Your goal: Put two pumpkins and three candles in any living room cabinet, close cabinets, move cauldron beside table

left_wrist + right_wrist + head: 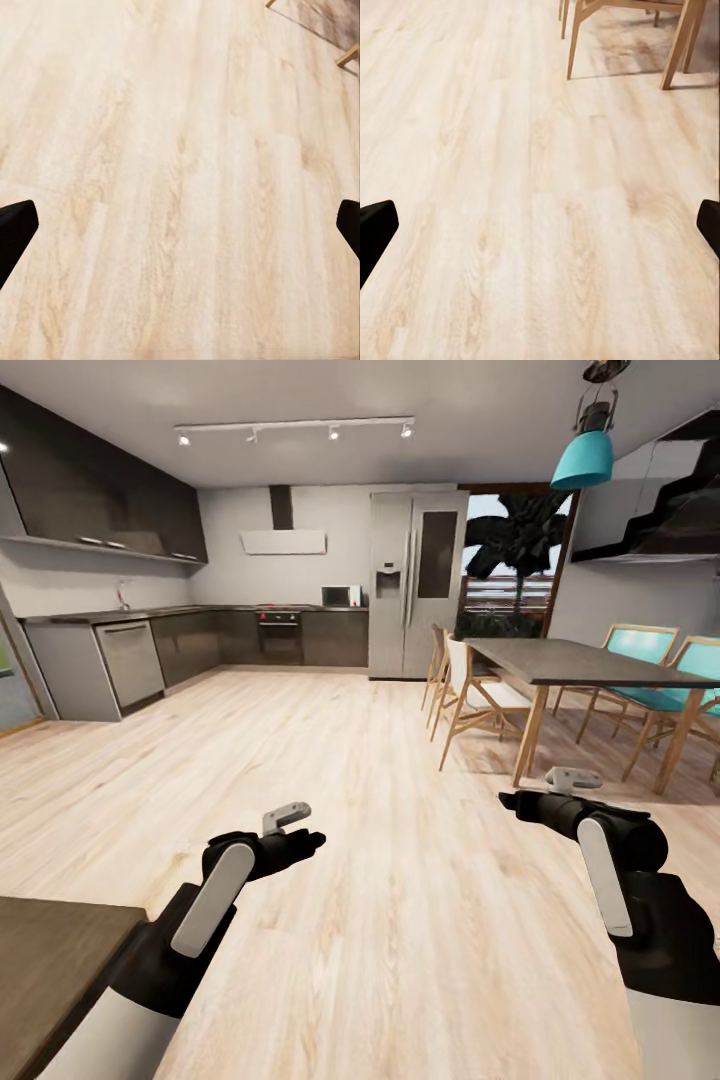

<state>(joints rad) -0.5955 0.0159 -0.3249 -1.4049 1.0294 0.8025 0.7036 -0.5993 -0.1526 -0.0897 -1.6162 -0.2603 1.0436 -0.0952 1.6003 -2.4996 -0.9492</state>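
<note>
The pumpkins, candles, cauldron and living-room cabinet are out of view. I face an open kitchen and dining area. My left gripper (308, 843) hangs low over the pale wood floor (330, 780). In the left wrist view its black fingertips (15, 229) sit at the picture's edges, so it is open and empty. My right gripper (517, 801) hovers above the floor near the dining table. It is open too, with fingertips (375, 225) far apart and bare planks between them.
A dark dining table (560, 660) with wooden chairs (470, 695) and teal chairs (640, 650) stands at the right. Dark kitchen counters (150, 630) and a steel fridge (415, 585) line the back. A brown tabletop corner (50, 960) lies at the near left.
</note>
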